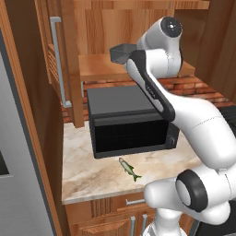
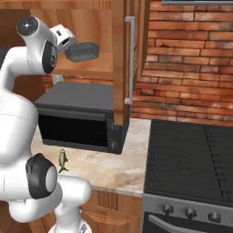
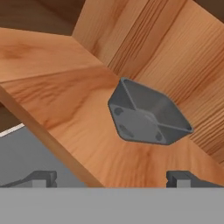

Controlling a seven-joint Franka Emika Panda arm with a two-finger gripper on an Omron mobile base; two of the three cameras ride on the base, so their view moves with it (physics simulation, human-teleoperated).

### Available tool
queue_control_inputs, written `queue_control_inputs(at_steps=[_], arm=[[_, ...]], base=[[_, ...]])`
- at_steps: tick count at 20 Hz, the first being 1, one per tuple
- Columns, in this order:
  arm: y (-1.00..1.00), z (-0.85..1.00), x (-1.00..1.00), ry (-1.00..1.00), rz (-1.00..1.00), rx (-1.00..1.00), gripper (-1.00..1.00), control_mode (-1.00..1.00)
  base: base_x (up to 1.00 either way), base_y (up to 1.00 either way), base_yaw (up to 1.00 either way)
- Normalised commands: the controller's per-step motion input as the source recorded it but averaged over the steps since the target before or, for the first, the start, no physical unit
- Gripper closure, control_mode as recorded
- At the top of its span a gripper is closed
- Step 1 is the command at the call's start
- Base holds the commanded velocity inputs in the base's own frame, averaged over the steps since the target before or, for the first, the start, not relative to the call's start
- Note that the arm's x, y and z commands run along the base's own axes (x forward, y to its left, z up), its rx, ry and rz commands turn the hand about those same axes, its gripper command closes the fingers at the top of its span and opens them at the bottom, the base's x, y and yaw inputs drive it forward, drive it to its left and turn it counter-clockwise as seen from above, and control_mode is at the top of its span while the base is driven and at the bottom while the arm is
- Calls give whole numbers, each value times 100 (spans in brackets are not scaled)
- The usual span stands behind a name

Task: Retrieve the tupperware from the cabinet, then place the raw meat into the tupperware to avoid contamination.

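Up on the wooden shelf (image 3: pixel 65 109) inside the cabinet (image 1: pixel 69 55) sits the tupperware (image 3: pixel 146 116), a small dark grey tub with tapered sides and rounded corners. It shows on the shelf in the left base view (image 1: pixel 120 53) and the right base view (image 2: pixel 83 51) as well. From the hand view its open mouth faces the camera, and the flat bottom with a few raised marks can be seen inside it. It rests on the shelf board, close to the back wall of the cabinet.

Just short of the tub, the gripper (image 3: pixel 111 178) stands wide open with nothing between its two dark fingertips (image 3: pixel 41 177), which rise at the bottom of the hand view over the front edge of the shelf. They do not touch the tub. The white arm (image 1: pixel 184 115) reaches up and into the cabinet opening.

Both cabinet doors stand swung open, each with a long silver bar handle (image 2: pixel 129 59). Below the shelf a big black microwave (image 1: pixel 129 122) sits on the pale marble counter (image 1: pixel 87 177), against a red brick wall (image 2: pixel 191 59).

On the counter, in front of the microwave, lies the raw meat (image 1: pixel 129 169), a small slender fish with a greenish back and dark tail; it shows in the right base view too (image 2: pixel 63 160). It is well apart from the tub. To the right of the counter is a black stove (image 2: pixel 191 159) with knobs along its front.
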Motion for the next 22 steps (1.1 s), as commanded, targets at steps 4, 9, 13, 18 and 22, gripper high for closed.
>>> queue_control_inputs(at_steps=[4,9,13,18,22], arm=[[6,-5,13,0,0,0,-100,-100],[10,-7,15,0,0,0,-100,-100],[11,-4,15,0,0,0,-100,-100],[10,0,16,1,0,0,-100,-100],[10,0,18,1,0,0,-100,-100]], base=[[0,0,0],[0,0,0],[0,0,0],[0,0,0],[0,0,0]])
